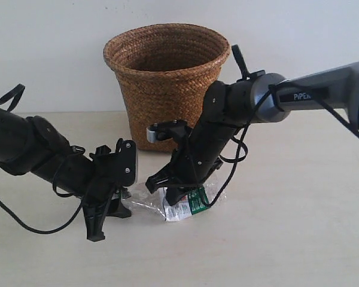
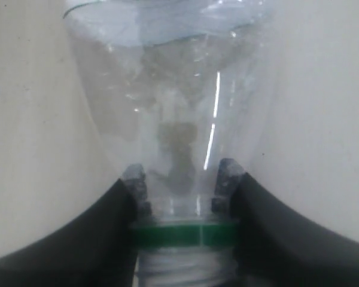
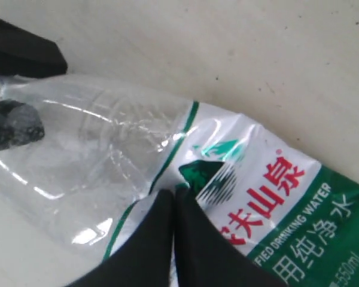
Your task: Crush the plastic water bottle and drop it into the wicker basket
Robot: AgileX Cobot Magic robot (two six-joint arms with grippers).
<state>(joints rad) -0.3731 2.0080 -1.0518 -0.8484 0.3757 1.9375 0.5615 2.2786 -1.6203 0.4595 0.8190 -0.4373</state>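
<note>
While on table (image 1: pixel 299 239), bottle (image 1: pixel 187 204) in L claw (image 2: pixel 180 176); R claw (image 3: pixel 172 196) atop.

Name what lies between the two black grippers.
The flattened clear plastic water bottle, neck in the left gripper, label at the right gripper; the exterior view shows it.

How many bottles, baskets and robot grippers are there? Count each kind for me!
plastic water bottle: 1
wicker basket: 1
grippers: 2, the left gripper and the right gripper
Total: 4
</note>
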